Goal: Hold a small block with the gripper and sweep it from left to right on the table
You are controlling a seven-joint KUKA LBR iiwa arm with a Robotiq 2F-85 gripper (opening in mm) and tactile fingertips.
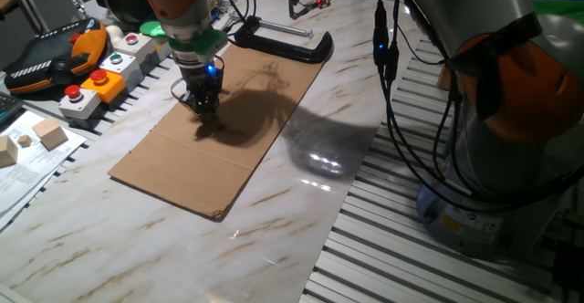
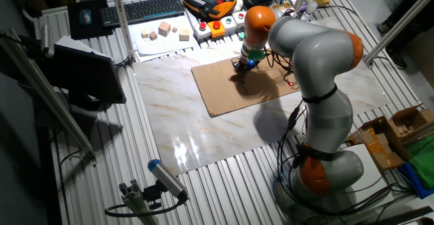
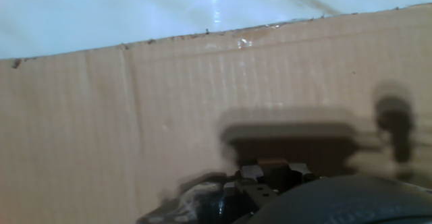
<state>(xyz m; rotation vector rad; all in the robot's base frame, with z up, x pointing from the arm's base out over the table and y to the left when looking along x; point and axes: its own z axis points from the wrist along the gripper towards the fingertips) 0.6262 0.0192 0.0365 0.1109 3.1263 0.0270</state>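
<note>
My claw down on cardboard, near its middle. Grip closed, likely on something small.

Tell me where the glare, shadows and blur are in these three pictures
One fixed view: bright glare on the table, and the gripper casts a dark shadow across the cardboard sheet. The other fixed view: a glare patch near the table's front edge. Hand view: soft and blurry, with shadows on the cardboard.
</note>
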